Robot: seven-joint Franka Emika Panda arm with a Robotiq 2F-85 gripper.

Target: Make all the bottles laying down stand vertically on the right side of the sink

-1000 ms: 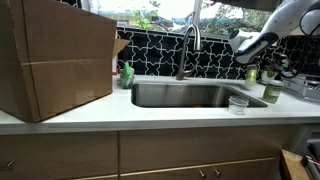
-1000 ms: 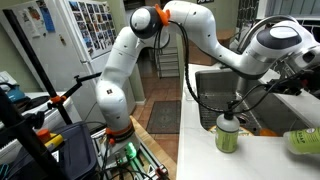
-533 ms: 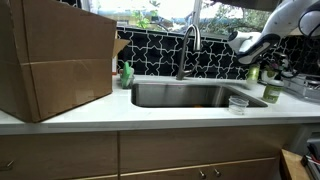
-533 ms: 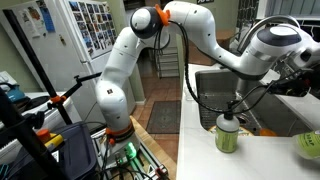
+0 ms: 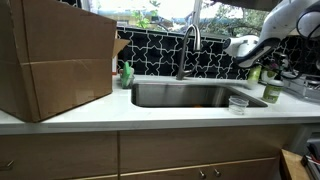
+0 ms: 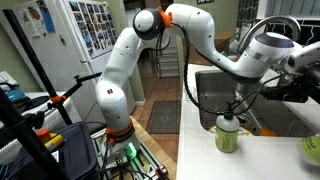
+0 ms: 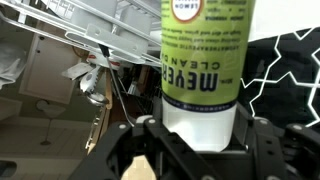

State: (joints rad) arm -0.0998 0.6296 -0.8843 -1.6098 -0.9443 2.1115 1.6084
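wrist view: the gripper is clamping a bottle. in an exterior view the bottle is drifting lower right, heading to stand.

We are seeing a lime-green bottle with dark lettering at twelve o'clock in the wrist view, a black backsplash veined with white lines, a white tabletop, and a brown box.
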